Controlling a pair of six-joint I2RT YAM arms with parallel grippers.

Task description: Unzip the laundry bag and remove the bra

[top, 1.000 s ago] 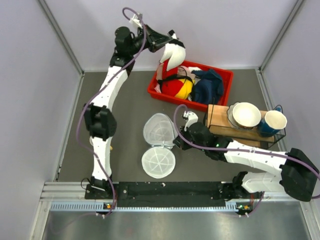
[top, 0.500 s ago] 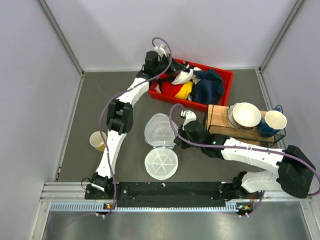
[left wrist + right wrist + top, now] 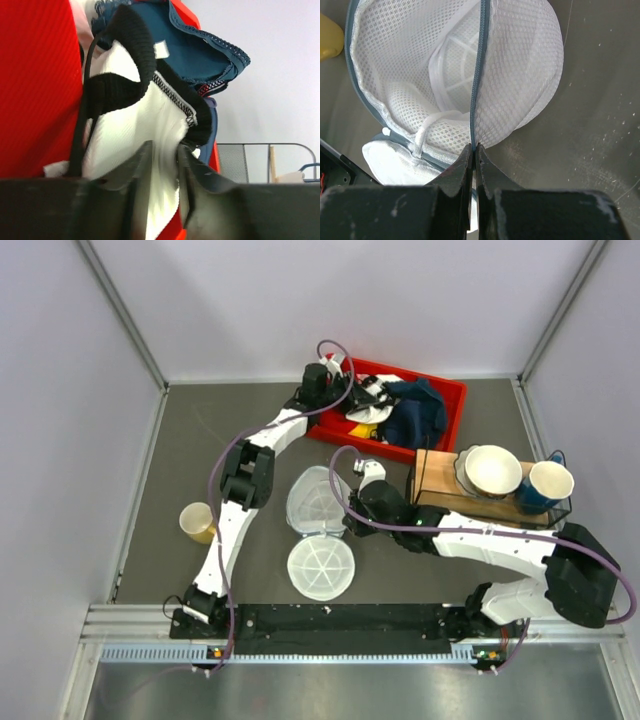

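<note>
Gaping inside the red bin [image 3: 396, 450], the left gripper [image 3: 162, 150] could hook the bra [image 3: 130, 125] by its strap; the right gripper [image 3: 474, 150] clamps the laundry bag [image 3: 515, 75].

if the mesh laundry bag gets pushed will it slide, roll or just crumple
Probably crumples first: the laundry bag is thin mesh sagging in folds. Likely very light, being see-through. Its spoked disc should hold some shape, and lying open it seems unlikely to roll.
</note>
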